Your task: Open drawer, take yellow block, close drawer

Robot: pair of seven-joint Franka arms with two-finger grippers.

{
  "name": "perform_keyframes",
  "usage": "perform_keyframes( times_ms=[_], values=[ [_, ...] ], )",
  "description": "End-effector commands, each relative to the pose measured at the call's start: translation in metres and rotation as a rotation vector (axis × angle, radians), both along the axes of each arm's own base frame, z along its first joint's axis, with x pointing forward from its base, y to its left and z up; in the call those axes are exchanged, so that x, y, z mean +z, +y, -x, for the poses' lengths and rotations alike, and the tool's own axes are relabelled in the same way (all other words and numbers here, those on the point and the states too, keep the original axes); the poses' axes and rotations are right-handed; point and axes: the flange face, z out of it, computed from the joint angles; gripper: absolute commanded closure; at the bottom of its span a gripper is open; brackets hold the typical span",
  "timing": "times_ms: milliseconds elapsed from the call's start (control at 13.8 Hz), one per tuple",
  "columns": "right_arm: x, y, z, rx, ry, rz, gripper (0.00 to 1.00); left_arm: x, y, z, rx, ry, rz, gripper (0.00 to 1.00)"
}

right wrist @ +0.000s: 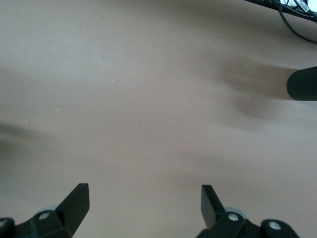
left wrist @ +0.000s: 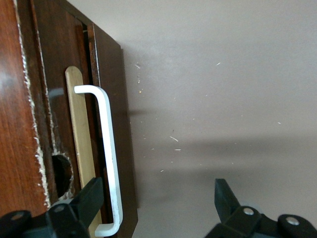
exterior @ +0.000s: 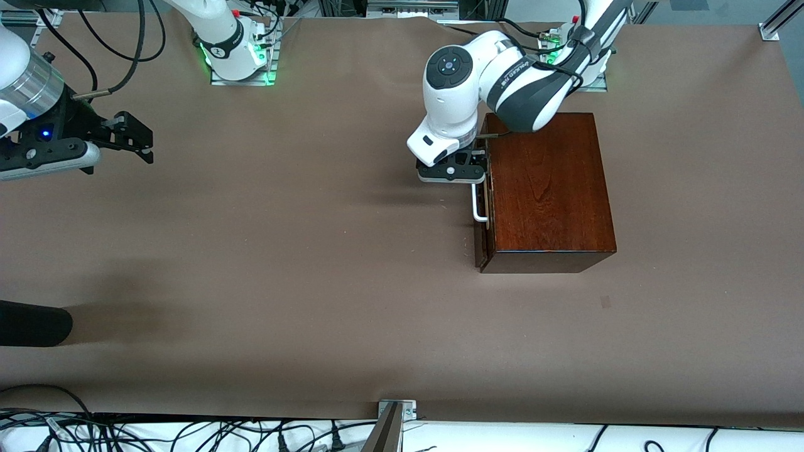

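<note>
The drawer [exterior: 483, 207] is the dark front of a reddish-brown wooden box [exterior: 546, 188], facing the right arm's end of the table. It sits about flush with the box. Its white bar handle [exterior: 478, 204] [left wrist: 108, 144] runs along the front. My left gripper [exterior: 453, 172] [left wrist: 157, 198] hangs open over the handle's end that is farther from the front camera. One of its fingers [left wrist: 89, 198] is on the drawer's side of the bar and the other is out over the table, so the bar lies between them untouched. My right gripper [exterior: 141, 135] [right wrist: 143, 193] waits open over bare table. The yellow block is hidden.
A black rounded object [exterior: 31, 323] [right wrist: 302, 84] juts in at the table edge on the right arm's end, nearer the front camera. Brown table cover [exterior: 282, 251] stretches between the box and the right gripper. Cables lie along the front edge.
</note>
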Motion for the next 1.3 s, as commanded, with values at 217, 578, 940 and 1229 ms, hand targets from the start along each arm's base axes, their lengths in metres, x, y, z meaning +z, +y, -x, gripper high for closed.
perform_keyframes(
  times_ms=[217, 578, 940, 1229],
  values=[
    [0.005, -0.002, 0.000, 0.000, 0.002, 0.013, 0.00, -0.021, 0.003, -0.002, 0.009, -0.046, -0.059, 0.00],
    [0.004, -0.001, 0.000, 0.001, 0.003, 0.013, 0.00, -0.037, 0.007, -0.005, 0.008, -0.063, -0.098, 0.00],
    [0.004, -0.002, -0.001, 0.000, 0.003, 0.013, 0.00, -0.048, 0.006, -0.004, 0.029, -0.055, -0.104, 0.00],
    [0.004, -0.001, 0.000, 0.001, 0.003, 0.013, 0.00, -0.059, 0.003, -0.005, 0.053, -0.051, -0.088, 0.00]
  ],
)
